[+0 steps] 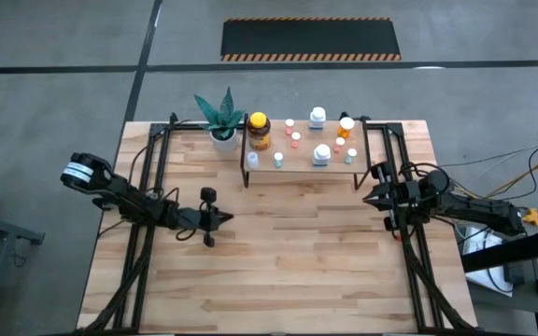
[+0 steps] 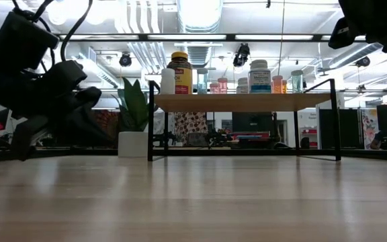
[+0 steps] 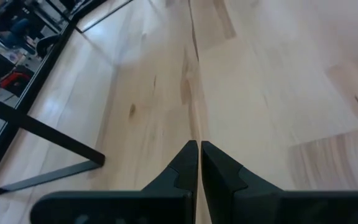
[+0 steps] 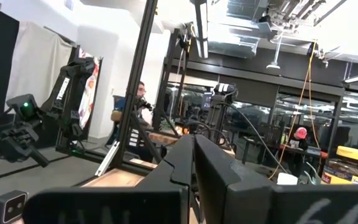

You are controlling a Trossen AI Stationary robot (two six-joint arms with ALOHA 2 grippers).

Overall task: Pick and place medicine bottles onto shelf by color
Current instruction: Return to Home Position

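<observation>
**Item 1, left.** Your left hand [image 1: 226, 217], on its dark arm, sits low over the light wooden worktop [image 1: 297, 280]. It is left of centre and nearer than the shelf. Its two dark fingers [image 3: 185, 165] are pressed together with nothing between them, tips aimed right.

**Item 2, far, left of centre.** A white pot with a green spiky plant [image 1: 222, 131] stands on the worktop just beside the shelf's left end.

**Item 3, far centre.** The low light-wood shelf on thin black metal legs [image 1: 299, 166] stands at the worktop's far edge. You will find the medicine bottles upright on its board:
- a larger amber bottle with a yellow cap [image 1: 259, 131] at the far left corner
- a small white-capped bottle [image 1: 252, 161] at the near left
- a few tiny pink bottles [image 1: 296, 136] with white caps clustered left of centre
- two white bottles with blue labels, one far [image 1: 318, 117] and one near [image 1: 321, 154]
- an orange bottle [image 1: 346, 124] with a white cap at the far right
- a teal-green bottle [image 1: 351, 156] with a white cap at the near right

**Item 4, right.** Your right hand [image 1: 366, 198] is raised above the worktop near the shelf's near right corner. Its fingers are pressed together and empty, tips pointing left.
</observation>
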